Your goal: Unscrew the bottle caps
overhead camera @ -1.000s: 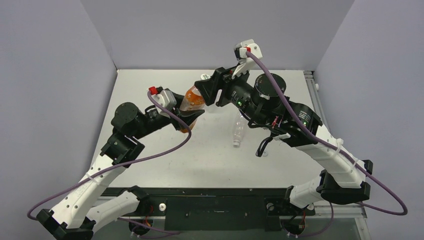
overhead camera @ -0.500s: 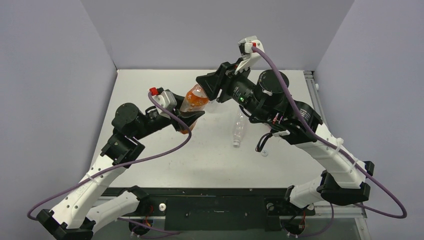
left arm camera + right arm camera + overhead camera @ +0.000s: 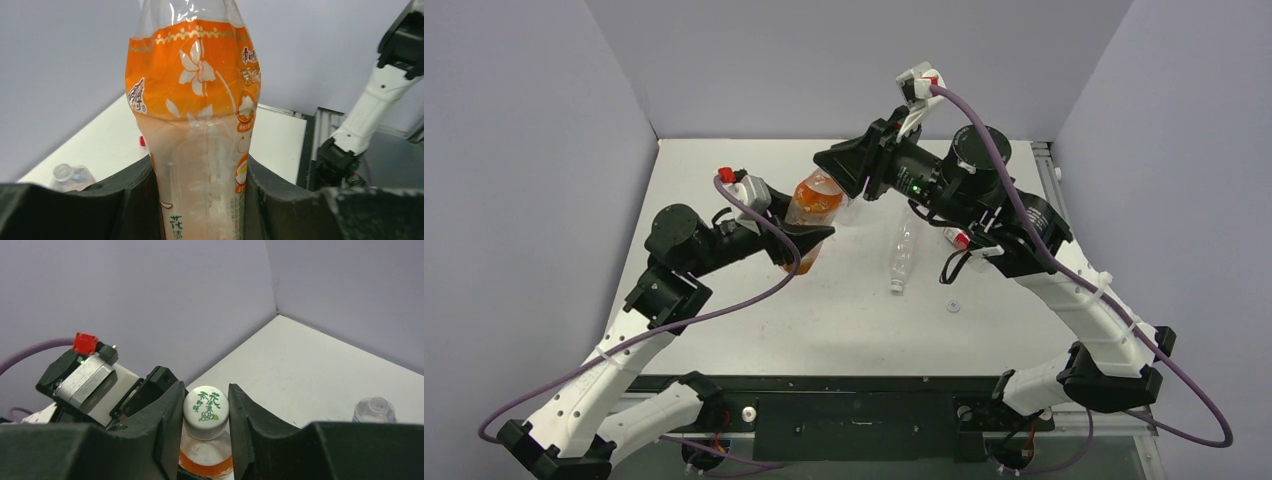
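Observation:
An orange-labelled bottle (image 3: 811, 203) is held off the table, tilted, with my left gripper (image 3: 807, 240) shut on its lower body. In the left wrist view the bottle (image 3: 197, 100) fills the gap in the left gripper (image 3: 200, 172), and both black fingers press its sides. Its whitish bottle cap (image 3: 206, 409), printed with green characters, sits between the jaws of my right gripper (image 3: 206, 410), which is shut on it. From above, the right gripper (image 3: 844, 182) covers the bottle's top and hides the cap.
A clear bottle (image 3: 901, 258) lies on the table right of the held one; another, standing farther back, is seen in the wrist views (image 3: 374, 410) (image 3: 70, 176). A small whitish cap (image 3: 952, 306) lies loose nearer the arms. A small red piece (image 3: 142, 141) sits on the table behind the bottle.
The right gripper's jaws have closed onto the whitish cap. The right wrist has shifted slightly left and turned, and the bottle stands a little more upright.

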`<action>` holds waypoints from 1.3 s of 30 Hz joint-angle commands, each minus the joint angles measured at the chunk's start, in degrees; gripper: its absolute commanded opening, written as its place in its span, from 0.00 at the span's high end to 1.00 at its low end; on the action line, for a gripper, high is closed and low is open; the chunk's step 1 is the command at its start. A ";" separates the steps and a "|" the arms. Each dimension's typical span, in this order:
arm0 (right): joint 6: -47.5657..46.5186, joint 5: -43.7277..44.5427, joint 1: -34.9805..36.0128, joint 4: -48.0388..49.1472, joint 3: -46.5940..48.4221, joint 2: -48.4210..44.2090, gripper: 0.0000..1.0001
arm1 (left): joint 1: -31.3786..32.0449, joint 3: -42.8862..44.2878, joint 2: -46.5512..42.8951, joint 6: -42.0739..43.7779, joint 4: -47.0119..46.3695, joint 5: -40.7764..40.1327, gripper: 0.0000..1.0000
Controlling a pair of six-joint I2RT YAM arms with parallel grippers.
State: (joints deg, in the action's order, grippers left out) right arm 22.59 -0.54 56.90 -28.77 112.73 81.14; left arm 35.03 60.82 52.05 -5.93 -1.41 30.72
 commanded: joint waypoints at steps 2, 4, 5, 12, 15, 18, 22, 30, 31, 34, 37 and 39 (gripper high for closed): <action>-0.24 -27.68 -2.78 12.39 -5.70 -4.43 1.00 | 0.06 4.85 -0.05 -10.92 -4.07 14.65 0.99; 2.24 -33.70 -3.73 17.46 -8.40 -5.69 1.00 | 0.11 5.55 0.01 -13.94 -4.52 19.10 0.99; 3.14 -35.26 -4.24 19.08 -9.70 -5.99 1.00 | 0.13 5.63 -0.09 -14.99 -4.80 20.16 0.99; 3.56 -33.67 -5.20 18.24 -11.15 -6.39 0.99 | 0.04 4.24 -0.45 -13.57 -5.22 22.96 0.98; 1.78 -24.00 -5.17 12.61 -9.14 -6.78 0.60 | 0.04 3.62 -0.16 -9.36 -3.43 17.47 0.98; -0.01 -11.83 -4.20 8.94 -7.20 -7.41 0.35 | 0.04 2.72 0.12 -3.47 -2.11 10.36 0.97; -0.80 1.98 -1.49 2.85 -1.71 -5.17 0.23 | 0.09 0.98 0.62 4.25 -1.07 1.63 0.92; 0.61 15.26 2.70 -11.01 11.27 4.16 0.19 | 0.39 -0.93 1.29 12.93 -0.32 -8.72 0.92; 0.92 15.89 3.15 -11.38 11.81 4.66 0.19 | 0.39 -0.86 1.34 12.96 -0.16 -9.00 0.92; 2.75 17.36 3.34 -12.36 12.48 6.78 0.20 | 0.37 -0.30 1.71 12.81 0.05 -9.53 0.92; 3.58 17.06 3.69 -12.37 12.20 8.09 0.24 | 0.39 -0.59 1.72 12.40 -0.97 -9.31 0.91; 4.31 16.55 3.95 -11.12 10.34 7.57 0.29 | 0.39 -0.77 1.86 11.66 -1.28 -8.48 0.91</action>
State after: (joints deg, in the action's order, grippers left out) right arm 24.97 13.96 60.12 -39.81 123.72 88.82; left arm 35.18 59.37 54.02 5.50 -0.38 23.11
